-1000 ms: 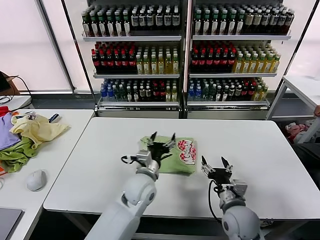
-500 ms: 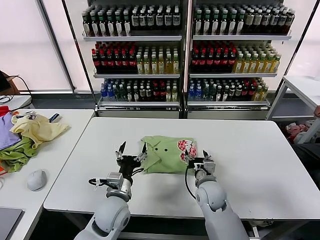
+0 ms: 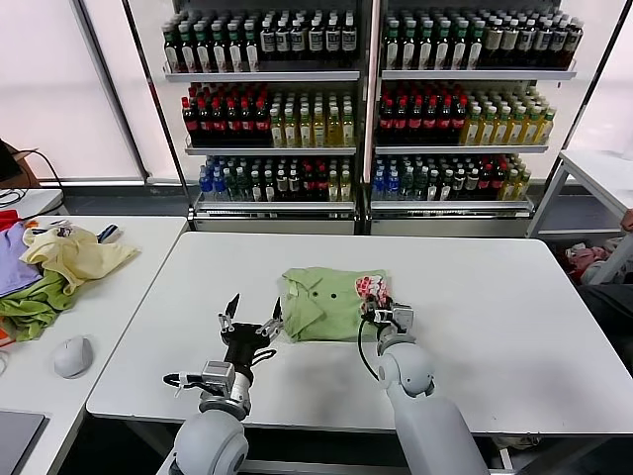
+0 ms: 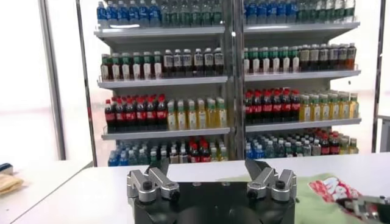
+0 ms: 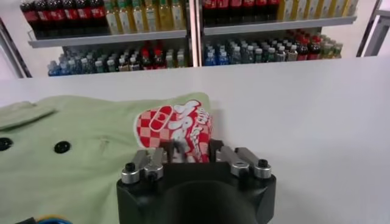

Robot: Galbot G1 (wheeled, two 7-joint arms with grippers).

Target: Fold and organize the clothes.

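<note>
Right gripper closing on the near right edge of the polo shirt, fingers coming together with the red-and-white chest print bunched up between them; fingertips themselves buried in the cloth, contact line not readable. In the head view, right gripper at centre frame, at the shirt's right edge. Left gripper lower left of centre, fingers spread wide and holding nothing, just beside the shirt's left edge but apart from it. In the left wrist view, both fingers visible at the bottom edge, tips in view; shirt and print seen at lower right.

Shirt light green, folded into a rough rectangle, collar and two dark buttons facing up, print raised at the right edge. Lying flat at the middle of the white table.

Heap of cloths on a side table at the left edge, partly cut off. Bottle shelves across the top.
</note>
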